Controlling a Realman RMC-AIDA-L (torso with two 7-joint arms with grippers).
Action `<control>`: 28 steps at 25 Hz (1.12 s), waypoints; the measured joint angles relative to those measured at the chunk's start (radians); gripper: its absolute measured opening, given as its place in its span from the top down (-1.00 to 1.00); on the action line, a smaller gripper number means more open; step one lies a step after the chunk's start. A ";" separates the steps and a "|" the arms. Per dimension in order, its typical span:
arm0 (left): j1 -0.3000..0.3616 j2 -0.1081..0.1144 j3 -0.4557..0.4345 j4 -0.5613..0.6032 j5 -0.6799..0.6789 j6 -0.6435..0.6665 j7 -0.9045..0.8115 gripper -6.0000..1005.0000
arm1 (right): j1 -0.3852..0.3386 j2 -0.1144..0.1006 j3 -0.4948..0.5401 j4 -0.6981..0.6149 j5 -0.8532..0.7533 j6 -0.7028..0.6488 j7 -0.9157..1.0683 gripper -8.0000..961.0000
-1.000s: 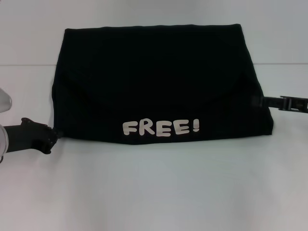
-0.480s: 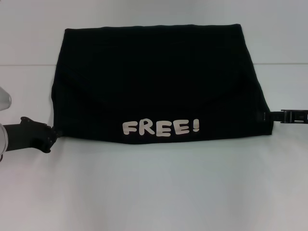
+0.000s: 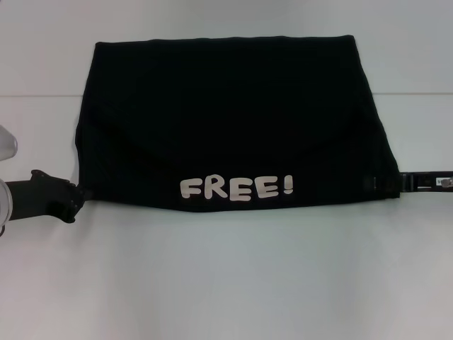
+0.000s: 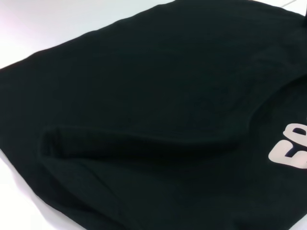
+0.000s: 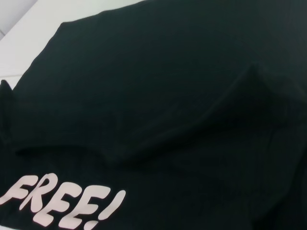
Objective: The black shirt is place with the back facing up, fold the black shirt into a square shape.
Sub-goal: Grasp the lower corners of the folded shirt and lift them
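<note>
White, smooth worktop point(image 3: 226, 283) lies open on every side. Left hand point(image 3: 79, 198) touches the near left corner and right hand point(image 3: 403, 182) the near right corner of the matte black fabric shirt point(image 3: 226, 120), folded trapezoidal mid-worktop; I cannot tell either grip.

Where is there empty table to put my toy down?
The wide white strip of table in front of the black shirt, below its FREE! print, is bare. Crowded: the shirt's near corners, where the left gripper and right gripper sit.
</note>
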 joint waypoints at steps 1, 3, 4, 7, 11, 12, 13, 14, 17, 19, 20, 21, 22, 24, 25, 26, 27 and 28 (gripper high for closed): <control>0.000 0.000 0.000 0.000 0.000 0.000 0.000 0.98 | 0.000 0.000 -0.002 0.000 0.000 0.001 0.001 -0.42; 0.000 0.001 0.000 0.000 0.000 0.000 0.000 0.98 | -0.003 0.001 -0.005 0.000 -0.001 0.003 0.003 -0.37; 0.000 0.001 0.000 -0.001 0.000 0.000 0.000 0.98 | -0.005 0.001 -0.007 0.000 -0.001 0.005 0.003 -0.35; 0.000 0.002 0.000 -0.003 0.000 0.000 0.000 0.97 | -0.011 -0.001 -0.007 0.000 -0.001 0.012 0.003 -0.28; 0.000 0.002 0.000 -0.004 -0.001 0.000 0.000 0.97 | -0.014 -0.002 -0.007 0.000 -0.002 0.019 0.001 -0.03; 0.000 0.002 0.000 -0.004 -0.001 0.000 0.000 0.98 | -0.014 -0.002 -0.007 0.000 -0.002 0.020 0.000 0.07; 0.000 0.001 0.000 -0.006 -0.002 0.000 0.000 0.98 | -0.014 -0.002 -0.008 0.000 -0.002 0.020 -0.001 0.17; 0.000 0.001 0.000 -0.007 -0.003 0.000 0.000 0.98 | -0.015 -0.002 -0.008 0.000 -0.002 0.020 -0.002 0.28; 0.000 0.001 -0.001 -0.009 -0.006 0.000 0.000 0.98 | -0.016 -0.002 -0.005 -0.003 0.000 0.012 -0.011 0.49; 0.000 0.001 -0.002 -0.008 -0.007 0.000 -0.003 0.98 | -0.020 -0.005 0.000 -0.007 0.003 0.000 -0.018 0.63; 0.000 0.000 -0.002 -0.006 -0.007 0.000 -0.007 0.98 | -0.023 -0.008 0.001 -0.009 0.004 -0.010 -0.024 0.70; 0.002 0.000 -0.002 -0.002 -0.008 0.003 -0.018 0.98 | -0.025 -0.010 0.002 -0.010 0.004 -0.019 -0.029 0.77; 0.003 -0.001 -0.001 0.002 -0.008 0.006 -0.026 0.98 | -0.029 -0.013 0.003 -0.012 0.005 -0.032 -0.033 0.84; 0.011 -0.003 -0.003 0.026 -0.007 0.050 -0.058 0.98 | -0.039 -0.020 0.007 -0.015 0.007 -0.057 -0.040 0.91; 0.016 -0.004 -0.006 0.040 -0.007 0.077 -0.070 0.98 | -0.045 -0.021 0.012 -0.017 0.009 -0.070 -0.045 0.91; 0.023 -0.005 -0.013 0.057 -0.008 0.111 -0.082 0.98 | -0.054 -0.023 0.021 -0.022 0.012 -0.091 -0.054 0.91; 0.032 -0.007 -0.025 0.078 -0.008 0.159 -0.097 0.98 | -0.066 -0.024 0.035 -0.029 0.017 -0.125 -0.070 0.91; 0.038 -0.007 -0.037 0.094 -0.009 0.197 -0.108 0.98 | -0.077 -0.025 0.046 -0.037 0.021 -0.157 -0.083 0.91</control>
